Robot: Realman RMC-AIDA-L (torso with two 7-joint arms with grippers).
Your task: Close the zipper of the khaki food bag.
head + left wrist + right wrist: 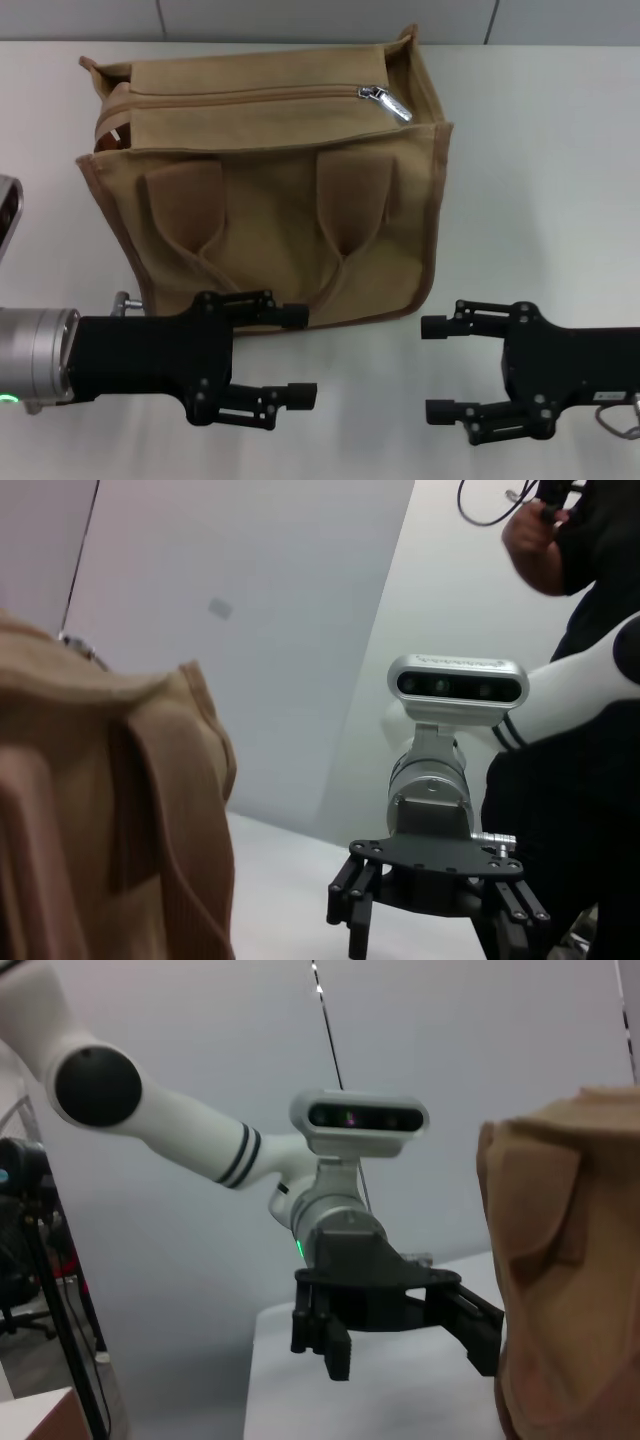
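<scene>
The khaki food bag (270, 210) stands upright on the white table, with two looped handles on its front face. Its zipper (240, 97) runs along the top panel, and the silver pull tab (386, 102) lies near the right end. My left gripper (300, 356) hovers open just in front of the bag's lower front edge, pointing right. Right of it and clear of the bag, my right gripper (434, 369) is open and points left. The left wrist view shows the bag's side (100, 810) and the right gripper (430, 925). In the right wrist view are the bag (560, 1260) and the left gripper (400, 1345).
The white table (540, 180) extends on both sides of the bag. My left arm's grey wrist camera shows at the head view's far left edge. A person (570, 550) stands behind the right arm. A pale wall rises behind the table.
</scene>
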